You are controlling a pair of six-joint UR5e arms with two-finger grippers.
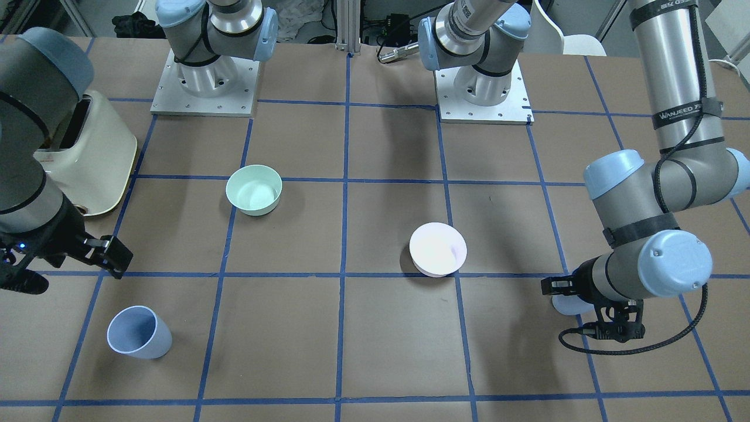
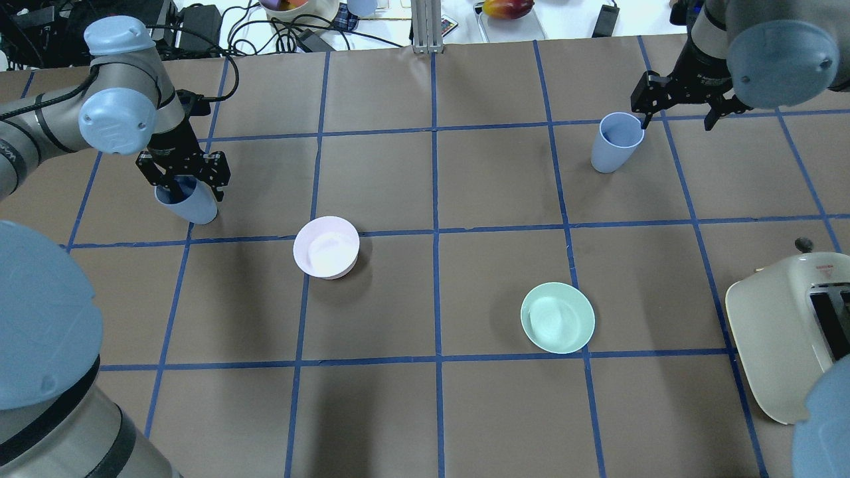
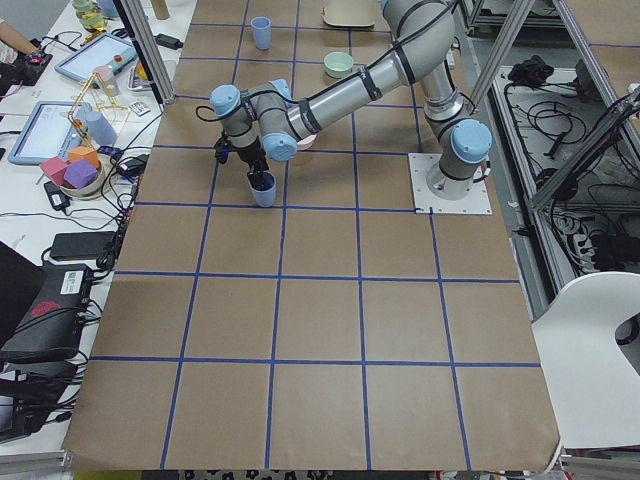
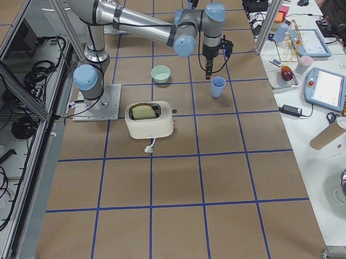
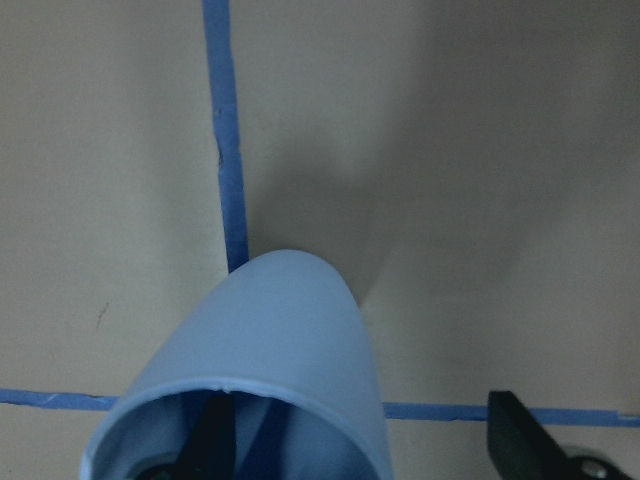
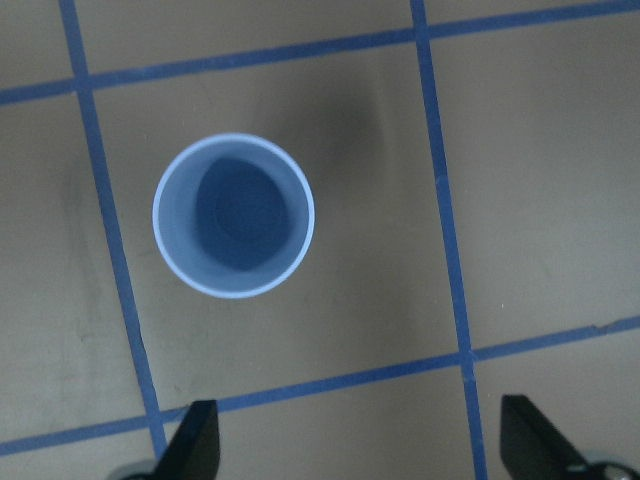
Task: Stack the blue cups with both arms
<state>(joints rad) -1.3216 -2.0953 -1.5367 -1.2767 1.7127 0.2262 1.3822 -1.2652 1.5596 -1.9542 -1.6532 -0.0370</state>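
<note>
One blue cup (image 2: 191, 206) stands at the table's left side. My left gripper (image 2: 184, 186) is open and low over it. In the left wrist view one finger (image 5: 212, 440) is inside the cup (image 5: 280, 330) and the other finger (image 5: 520, 430) is outside, apart from the wall. The second blue cup (image 2: 616, 143) stands upright at the far right. My right gripper (image 2: 676, 114) is open and empty, above and beside it. The right wrist view looks straight down into this cup (image 6: 233, 215), which lies ahead of the fingers (image 6: 195, 445).
A pale pink bowl (image 2: 327, 247) and a mint-green bowl (image 2: 558, 317) sit in the middle of the table. A cream toaster (image 2: 777, 332) stands at the near right edge. Blue tape lines grid the brown tabletop.
</note>
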